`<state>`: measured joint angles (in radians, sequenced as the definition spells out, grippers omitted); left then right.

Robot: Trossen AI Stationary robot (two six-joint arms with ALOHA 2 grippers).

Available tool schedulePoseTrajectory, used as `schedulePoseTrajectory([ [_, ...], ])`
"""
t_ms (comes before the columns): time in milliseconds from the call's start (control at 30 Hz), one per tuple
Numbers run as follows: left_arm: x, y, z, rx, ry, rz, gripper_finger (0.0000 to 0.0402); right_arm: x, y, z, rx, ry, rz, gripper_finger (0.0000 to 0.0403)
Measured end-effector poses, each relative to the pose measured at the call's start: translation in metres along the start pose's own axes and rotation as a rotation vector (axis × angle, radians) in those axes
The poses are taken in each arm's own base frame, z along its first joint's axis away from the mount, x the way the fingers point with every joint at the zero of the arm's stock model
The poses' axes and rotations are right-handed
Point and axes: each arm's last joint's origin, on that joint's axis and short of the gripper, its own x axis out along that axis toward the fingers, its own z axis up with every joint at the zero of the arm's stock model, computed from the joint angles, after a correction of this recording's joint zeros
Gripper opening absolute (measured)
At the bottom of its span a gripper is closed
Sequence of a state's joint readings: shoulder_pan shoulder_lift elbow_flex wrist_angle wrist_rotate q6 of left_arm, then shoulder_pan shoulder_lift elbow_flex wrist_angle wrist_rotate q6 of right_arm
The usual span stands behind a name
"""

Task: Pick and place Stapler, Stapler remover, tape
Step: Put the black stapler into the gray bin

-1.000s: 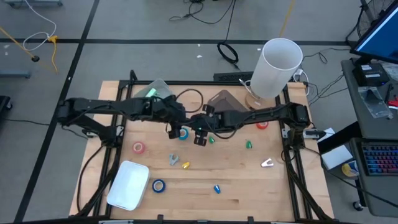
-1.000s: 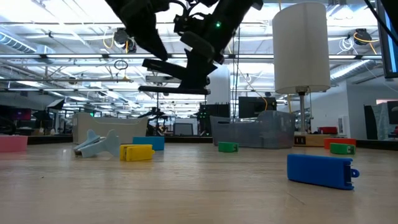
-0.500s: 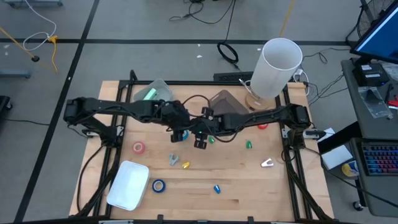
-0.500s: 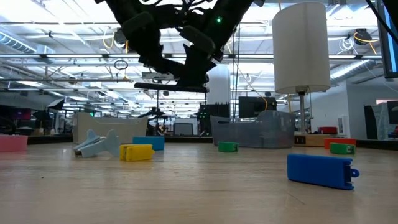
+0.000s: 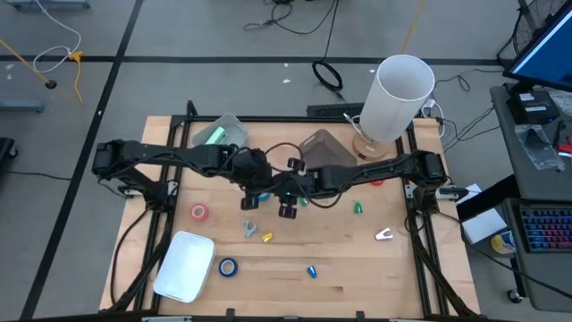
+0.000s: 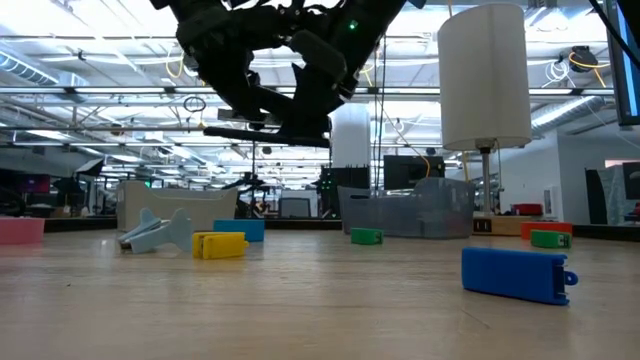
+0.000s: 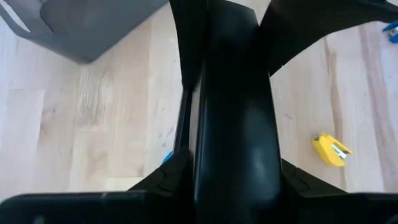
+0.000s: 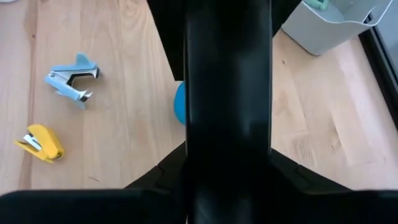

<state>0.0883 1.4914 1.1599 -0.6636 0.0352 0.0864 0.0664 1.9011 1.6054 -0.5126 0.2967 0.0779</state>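
Note:
A long black stapler [image 6: 265, 133] hangs level above the table's middle, with both grippers on it. My left gripper [image 5: 252, 199] is shut on its left part, my right gripper [image 5: 288, 207] on its right part. The stapler fills the middle of both wrist views [image 7: 233, 124] [image 8: 227, 112]. A blue tape roll [image 8: 179, 102] lies on the table below the grippers. A pale blue stapler remover [image 8: 71, 78] and a small yellow stapler [image 8: 38, 143] lie nearer the front edge. More tape rolls lie flat: pink [image 5: 198, 212], blue [image 5: 228, 266] and red [image 5: 377, 179]. My left gripper has the stapler's left part [image 6: 225, 128] between its two fingers, slanting down from the table's left, with the stapler running along them. My right gripper pinches the right part [image 6: 310, 125], slanting down from the table's right, again along the fingers. The stapler is clear of the table and level.
A white bin [image 5: 185, 266] stands front left, a clear bin [image 5: 221, 131] and a grey bin [image 5: 320, 148] at the back. A tall white cylinder [image 5: 398, 94] is at the back right. A blue stapler [image 5: 311, 271], a white remover [image 5: 384, 234] and green pieces [image 5: 357, 208] lie scattered.
My left gripper has come down toward the stapler, tipped more steeply downward and closed on its left part. My right gripper has kept its hold, and the stapler has shifted slightly toward the table's left while staying level and clear.

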Motion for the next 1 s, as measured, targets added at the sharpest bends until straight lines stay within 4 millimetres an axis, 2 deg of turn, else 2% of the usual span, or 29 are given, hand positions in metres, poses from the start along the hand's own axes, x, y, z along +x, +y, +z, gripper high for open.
schedulePoseTrajectory([
  [267, 0.000, 0.001, -0.001, -0.064, 0.013, 0.015, 0.0128, 0.000, -0.001, 0.001, 0.029, -0.006, 0.002, 0.0200],
  [567, 0.000, 0.001, -0.011, -0.125, 0.110, 0.057, 0.0128, 0.000, 0.000, 0.003, 0.024, -0.020, 0.008, 0.0231],
  [667, -0.001, 0.004, -0.014, -0.159, 0.142, 0.122, 0.0128, 0.000, -0.001, 0.002, 0.021, -0.010, 0.011, 0.0238],
  [833, -0.017, 0.017, -0.026, -0.272, 0.201, 0.308, 0.0127, -0.001, 0.000, -0.001, 0.011, 0.016, 0.012, 0.0244],
  [1000, -0.046, 0.041, -0.042, -0.429, 0.223, 0.526, 0.0127, -0.001, -0.001, -0.006, 0.001, 0.064, 0.005, 0.0237],
])
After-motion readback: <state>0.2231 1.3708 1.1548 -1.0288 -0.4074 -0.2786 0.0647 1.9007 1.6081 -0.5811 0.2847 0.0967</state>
